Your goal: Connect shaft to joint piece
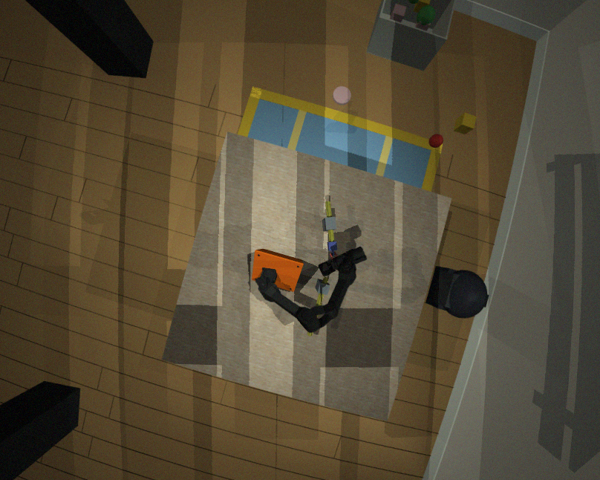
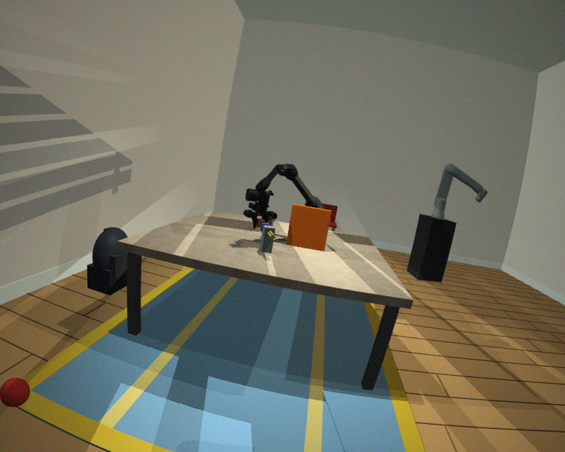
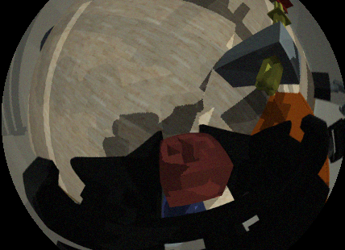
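On the table, two grey blocks (image 1: pixel 329 224) (image 1: pixel 321 286), one red joint piece (image 3: pixel 195 169) and one orange panel (image 1: pixel 277 269) (image 2: pixel 309 227) are seen.

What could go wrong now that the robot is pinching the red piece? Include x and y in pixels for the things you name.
The gripper (image 1: pixel 327 266) (image 3: pixel 181 132) is shut on the red joint piece (image 3: pixel 195 168), so turning it too far might strain the hinges. If it lets go early, the opening may not line up with the yellow shaft (image 3: pixel 269 76). The gripper also works close to a grey block (image 1: pixel 321 286) (image 3: pixel 258 60) and might bump it.
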Controlling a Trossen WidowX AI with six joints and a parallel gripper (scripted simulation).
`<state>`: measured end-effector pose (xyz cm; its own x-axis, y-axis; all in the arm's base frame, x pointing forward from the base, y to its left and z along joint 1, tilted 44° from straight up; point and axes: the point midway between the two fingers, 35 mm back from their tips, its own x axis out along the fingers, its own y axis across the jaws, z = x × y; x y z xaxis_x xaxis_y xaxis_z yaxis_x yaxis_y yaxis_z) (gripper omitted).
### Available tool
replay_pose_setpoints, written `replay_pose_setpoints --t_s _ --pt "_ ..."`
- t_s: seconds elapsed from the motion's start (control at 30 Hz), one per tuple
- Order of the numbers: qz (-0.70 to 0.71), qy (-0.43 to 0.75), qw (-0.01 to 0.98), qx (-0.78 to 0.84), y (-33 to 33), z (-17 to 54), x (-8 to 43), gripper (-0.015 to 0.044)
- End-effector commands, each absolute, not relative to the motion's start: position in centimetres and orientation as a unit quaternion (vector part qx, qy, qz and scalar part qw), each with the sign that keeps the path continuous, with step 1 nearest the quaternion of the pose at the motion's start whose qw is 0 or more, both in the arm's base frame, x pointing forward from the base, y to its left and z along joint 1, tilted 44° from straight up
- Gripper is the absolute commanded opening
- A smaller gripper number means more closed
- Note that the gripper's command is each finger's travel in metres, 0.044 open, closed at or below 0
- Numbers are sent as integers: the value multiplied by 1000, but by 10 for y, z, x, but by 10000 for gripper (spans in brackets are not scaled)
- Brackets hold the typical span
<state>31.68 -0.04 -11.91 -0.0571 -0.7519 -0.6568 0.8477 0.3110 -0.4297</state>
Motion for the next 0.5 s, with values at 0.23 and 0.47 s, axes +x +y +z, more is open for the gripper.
replay_pose_setpoints --t_s 0.23,0.47 --pt "-630 385 663 125 -4 -117 308 0" --pt "-655 353 647 169 -5 -116 302 0"
